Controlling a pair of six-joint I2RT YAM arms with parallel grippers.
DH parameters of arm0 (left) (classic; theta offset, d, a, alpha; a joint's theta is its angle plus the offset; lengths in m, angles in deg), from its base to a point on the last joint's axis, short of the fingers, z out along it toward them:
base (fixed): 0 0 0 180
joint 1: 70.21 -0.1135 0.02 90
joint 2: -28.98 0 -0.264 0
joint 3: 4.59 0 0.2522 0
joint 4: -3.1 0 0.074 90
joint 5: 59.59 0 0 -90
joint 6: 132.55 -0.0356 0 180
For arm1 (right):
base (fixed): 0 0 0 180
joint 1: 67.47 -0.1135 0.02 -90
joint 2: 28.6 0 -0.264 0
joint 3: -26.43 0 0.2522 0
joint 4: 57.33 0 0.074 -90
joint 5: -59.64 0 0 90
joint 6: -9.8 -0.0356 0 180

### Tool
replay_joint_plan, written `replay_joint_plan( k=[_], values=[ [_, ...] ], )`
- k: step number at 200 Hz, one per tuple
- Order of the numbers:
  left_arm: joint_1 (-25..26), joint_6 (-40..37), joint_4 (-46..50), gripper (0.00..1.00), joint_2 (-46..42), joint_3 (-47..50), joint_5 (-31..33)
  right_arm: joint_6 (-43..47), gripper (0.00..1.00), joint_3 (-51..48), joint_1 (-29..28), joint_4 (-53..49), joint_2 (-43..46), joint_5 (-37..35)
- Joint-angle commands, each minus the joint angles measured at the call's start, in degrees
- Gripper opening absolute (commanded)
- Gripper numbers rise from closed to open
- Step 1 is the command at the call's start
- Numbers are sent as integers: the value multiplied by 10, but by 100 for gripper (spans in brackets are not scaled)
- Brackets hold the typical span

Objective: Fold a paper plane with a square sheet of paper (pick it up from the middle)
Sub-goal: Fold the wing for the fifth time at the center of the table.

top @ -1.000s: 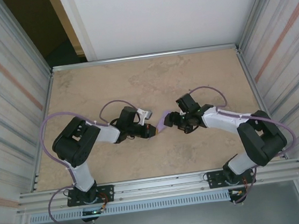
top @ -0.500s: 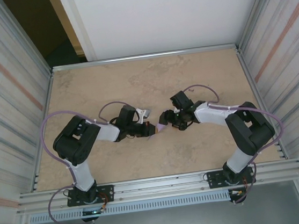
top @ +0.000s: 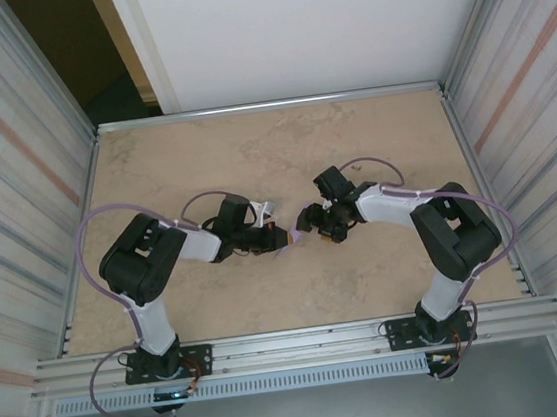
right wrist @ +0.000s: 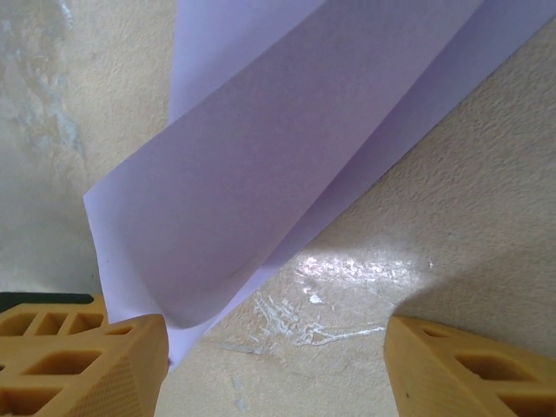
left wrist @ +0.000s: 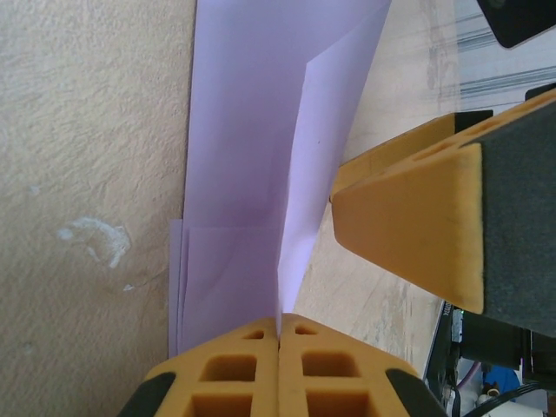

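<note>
Your left gripper (left wrist: 279, 334), ribbed yellow jaws pressed together, pinched the creased, smooth lavender square sheet of paper (left wrist: 243, 156) just above the middle of the mottled beige table (top: 281, 138). Your right gripper (right wrist: 274, 347) stood wide open there, one jaw beside the sheet's edge.
</note>
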Motion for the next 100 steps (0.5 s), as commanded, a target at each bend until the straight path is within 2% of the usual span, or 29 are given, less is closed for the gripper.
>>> replay_joint_plan(
  k=[1,38,100],
  values=[
    [-2,2,6,5,5,0,-11,-12,66,19,1,-12,-54,-30],
    [-2,-8,29,10,-6,-1,-5,-24,67,53,-5,-69,-93,-62],
    [-3,-49,106,28,-65,-8,26,-32,67,73,-8,-104,-122,-75]
  ],
)
